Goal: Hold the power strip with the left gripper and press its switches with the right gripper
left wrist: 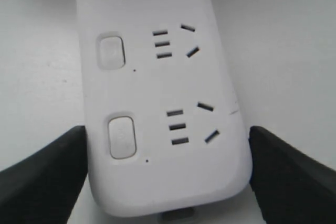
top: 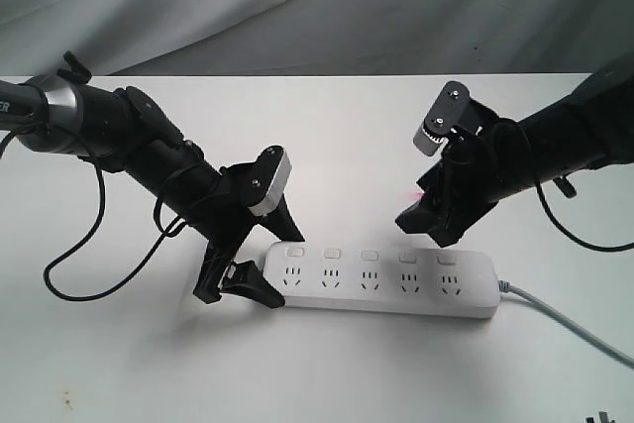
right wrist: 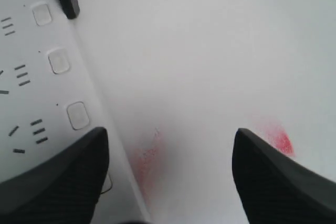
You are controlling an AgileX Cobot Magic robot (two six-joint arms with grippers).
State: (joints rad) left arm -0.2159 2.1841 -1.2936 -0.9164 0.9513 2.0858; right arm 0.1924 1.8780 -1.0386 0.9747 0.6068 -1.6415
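The white power strip (top: 386, 289) lies flat on the table, its row of switches (top: 369, 257) along the far side. My left gripper (top: 280, 269) straddles the strip's left end, one finger on each long side. In the left wrist view both black fingers (left wrist: 47, 171) press against the power strip (left wrist: 163, 87) beside the end switch (left wrist: 122, 137). My right gripper (top: 428, 230) hovers open just behind the strip's right part. In its wrist view, the right gripper (right wrist: 169, 135) has one finger over the strip's edge (right wrist: 31, 93), partly covering a switch. Its other finger is over bare table.
A grey cord (top: 565, 319) leaves the strip's right end toward the front right. Faint red light patches (right wrist: 281, 140) fall on the white table (top: 327, 146). A grey cloth backdrop (top: 317, 7) hangs behind the table's far edge. A loop of black cable (top: 69, 274) hangs from the left arm.
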